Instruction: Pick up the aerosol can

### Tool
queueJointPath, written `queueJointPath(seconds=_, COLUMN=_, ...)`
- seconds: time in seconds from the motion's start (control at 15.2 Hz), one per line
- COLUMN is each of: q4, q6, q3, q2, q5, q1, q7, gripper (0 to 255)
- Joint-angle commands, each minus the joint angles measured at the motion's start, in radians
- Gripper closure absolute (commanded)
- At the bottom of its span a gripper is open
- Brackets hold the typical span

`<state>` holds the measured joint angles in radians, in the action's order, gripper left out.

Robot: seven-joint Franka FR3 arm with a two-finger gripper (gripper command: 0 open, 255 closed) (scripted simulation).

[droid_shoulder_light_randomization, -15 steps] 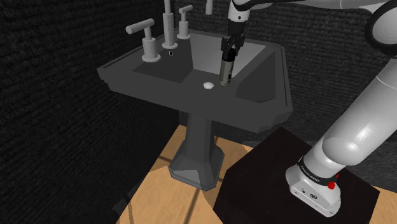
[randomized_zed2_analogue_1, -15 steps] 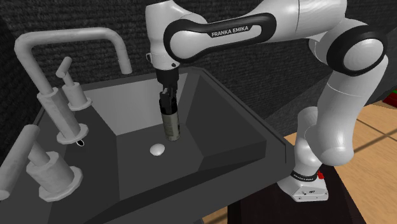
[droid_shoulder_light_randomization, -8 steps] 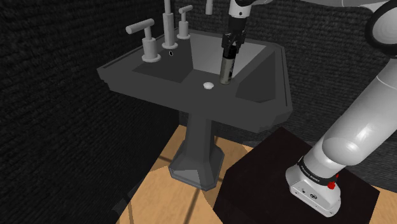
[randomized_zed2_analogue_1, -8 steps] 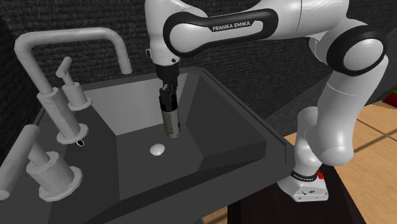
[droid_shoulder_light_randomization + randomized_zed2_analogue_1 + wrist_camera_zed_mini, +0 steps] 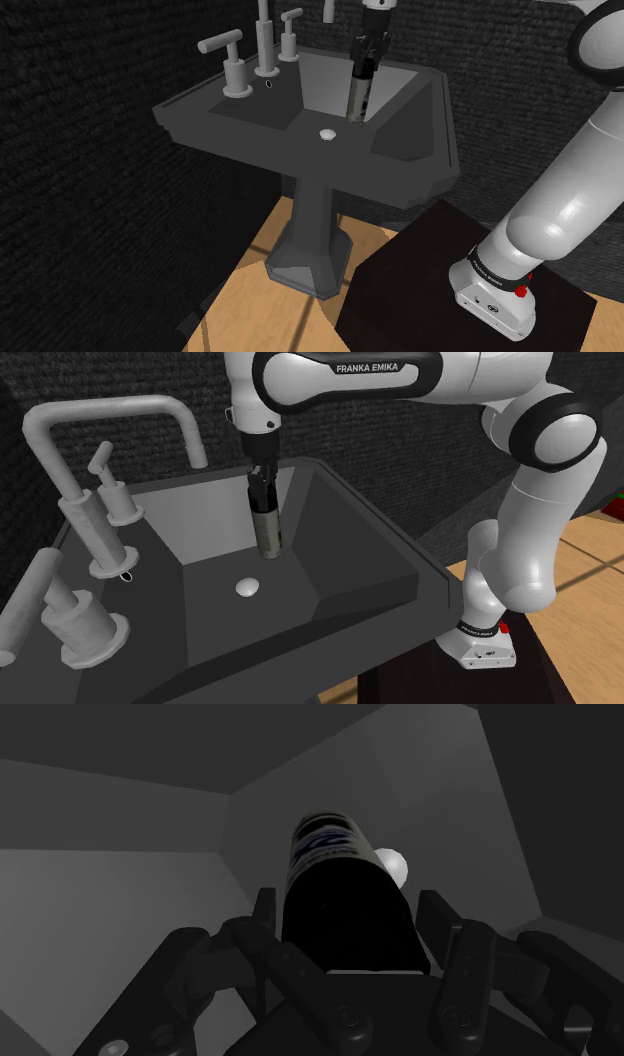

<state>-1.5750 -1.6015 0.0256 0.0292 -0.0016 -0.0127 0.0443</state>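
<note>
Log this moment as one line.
gripper: shut on aerosol can | pose: upright, clear of sink floor, near white drain stopper | status: held in air

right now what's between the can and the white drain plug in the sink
Nothing. The aerosol can, clasped in the pincer, hangs clear of the drain plug, with only bare sink floor between them, as seen in the second exterior view.

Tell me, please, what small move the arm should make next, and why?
Probably lift straight up: the black two-finger gripper is shut on the upright grey cylindrical aerosol can, which hangs over the dark sink basin, above the white round drain plug.
</note>
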Motion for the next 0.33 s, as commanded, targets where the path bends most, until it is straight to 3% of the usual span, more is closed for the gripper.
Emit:
queueJointPath(seconds=0.0, q4=0.041, q6=0.033, q3=-0.001, q2=0.008, q5=0.0, q1=-0.001, q7=-0.001, gripper=255)
queueJointPath(seconds=0.26, q4=0.082, q6=0.065, q3=-0.001, q2=0.017, q5=0.0, q1=-0.001, q7=-0.001, gripper=255)
